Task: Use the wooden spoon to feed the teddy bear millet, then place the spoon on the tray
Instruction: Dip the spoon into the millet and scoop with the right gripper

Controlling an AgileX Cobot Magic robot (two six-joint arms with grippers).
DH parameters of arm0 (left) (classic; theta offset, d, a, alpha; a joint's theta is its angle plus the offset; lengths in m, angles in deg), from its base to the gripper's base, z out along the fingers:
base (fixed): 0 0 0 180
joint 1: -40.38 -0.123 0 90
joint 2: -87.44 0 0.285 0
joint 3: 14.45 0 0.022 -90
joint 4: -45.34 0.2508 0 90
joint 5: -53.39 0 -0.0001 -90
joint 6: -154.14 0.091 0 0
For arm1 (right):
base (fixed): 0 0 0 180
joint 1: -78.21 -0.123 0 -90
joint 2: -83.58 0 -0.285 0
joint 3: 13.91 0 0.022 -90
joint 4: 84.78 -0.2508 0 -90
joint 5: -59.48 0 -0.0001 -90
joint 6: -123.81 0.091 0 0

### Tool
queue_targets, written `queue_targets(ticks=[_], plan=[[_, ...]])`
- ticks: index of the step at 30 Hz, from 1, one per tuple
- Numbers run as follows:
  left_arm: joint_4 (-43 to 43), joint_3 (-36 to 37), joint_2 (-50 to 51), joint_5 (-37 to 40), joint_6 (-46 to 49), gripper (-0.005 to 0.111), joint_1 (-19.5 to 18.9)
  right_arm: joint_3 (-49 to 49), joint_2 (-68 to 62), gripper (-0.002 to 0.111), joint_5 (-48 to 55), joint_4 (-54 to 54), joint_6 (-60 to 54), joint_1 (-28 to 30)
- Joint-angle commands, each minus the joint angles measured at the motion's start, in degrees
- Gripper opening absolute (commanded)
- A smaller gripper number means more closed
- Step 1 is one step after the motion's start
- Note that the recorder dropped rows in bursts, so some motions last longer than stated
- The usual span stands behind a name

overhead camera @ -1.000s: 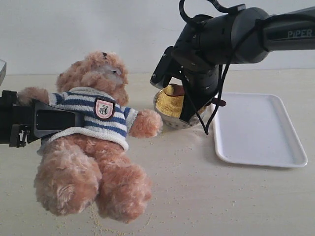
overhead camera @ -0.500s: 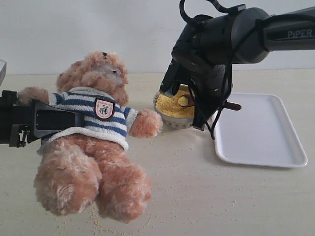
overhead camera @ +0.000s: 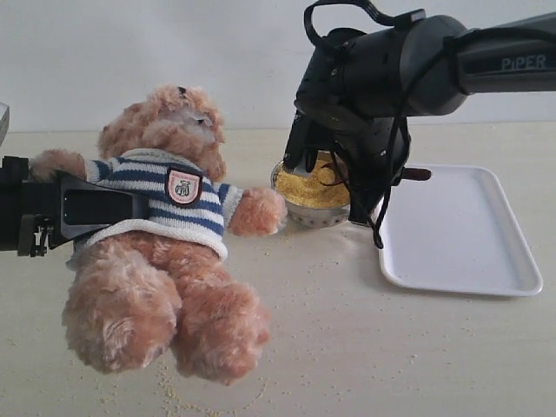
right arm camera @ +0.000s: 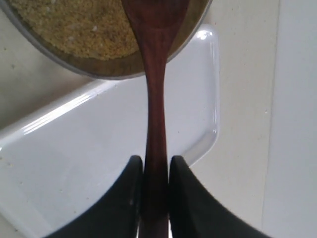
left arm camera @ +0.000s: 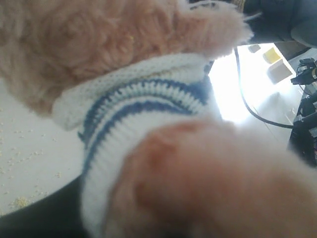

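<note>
Beige tabletop [overhead camera: 391,347] w/ millet [overhead camera: 169,395] strewn nr teddy bear [overhead camera: 165,261] (white wall [overhead camera: 130,52] behind).

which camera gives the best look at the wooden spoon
The right wrist view: the wooden spoon shows close and sharp, its handle pinched between the fingers, its bowl end at the millet. The exterior view shows only the handle's end poking out behind the right arm and part of the bowl end over the millet. The left wrist view shows none of it.

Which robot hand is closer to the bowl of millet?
Right. The right gripper hangs right at the bowl, its wooden spoon over the millet; the left gripper is farther away, holding the teddy bear.
</note>
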Motion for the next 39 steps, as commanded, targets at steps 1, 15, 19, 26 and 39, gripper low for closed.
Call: queue_targets(ticks=[1,15,19,26,39], plan=[[-1.7,0.2,-0.5,1.8,0.3,0.005,-0.1,0.0,0.7,0.000,0.5,2.9,-1.0,-1.1],[-1.7,0.2,-0.5,2.4,0.3,0.005,-0.1,0.0,0.7,0.000,1.7,3.5,-0.3,-1.1],[-1.7,0.2,-0.5,2.5,0.3,0.005,-0.1,0.0,0.7,0.000,1.3,3.5,-0.3,-1.1],[-2.2,0.2,-0.5,2.7,0.8,0.005,-0.1,0.0,0.3,0.000,0.3,5.3,-0.3,-1.1],[-2.4,0.2,-0.5,3.7,1.0,0.005,-0.1,0.0,0.4,0.000,2.3,6.1,-0.2,-2.3]])
